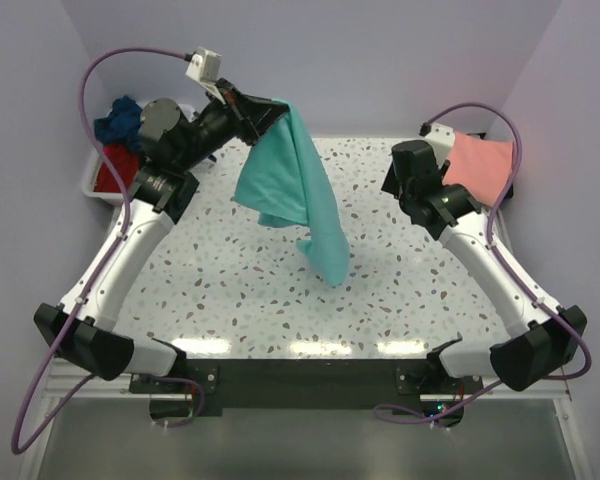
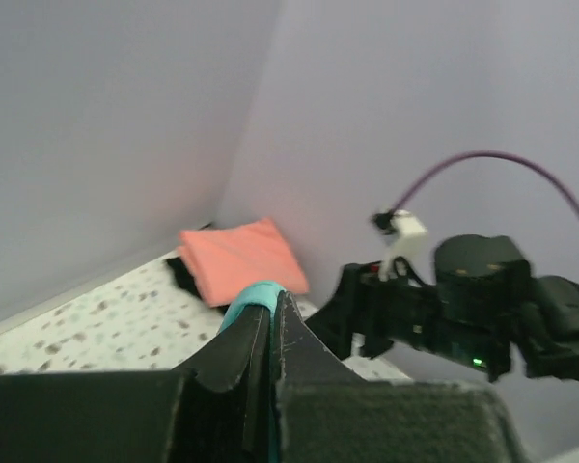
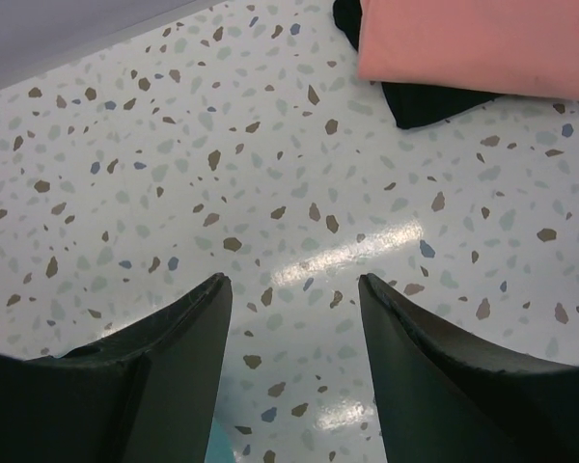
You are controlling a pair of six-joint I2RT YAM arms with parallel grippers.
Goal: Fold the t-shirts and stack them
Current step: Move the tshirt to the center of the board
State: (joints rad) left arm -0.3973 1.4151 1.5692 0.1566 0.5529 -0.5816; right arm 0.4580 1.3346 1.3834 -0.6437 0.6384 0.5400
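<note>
Terrazzo worktop [image 1: 410,290], lilac walls [image 1: 380,60] — one teal shirt [image 1: 285,175] pinched by left gripper [image 1: 272,108], right gripper [image 3: 294,285] spread — one pink shirt [image 1: 477,165], far-right corner

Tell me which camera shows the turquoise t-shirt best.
Top external: the turquoise t-shirt hangs in full from the left tool. Left wrist shows only a pinched sliver; right wrist barely a teal hint at its bottom edge.

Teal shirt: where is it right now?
Top view: the teal shirt hangs from the shut left gripper over the table, just left of centre, its lower end reaching toward the middle.
</note>
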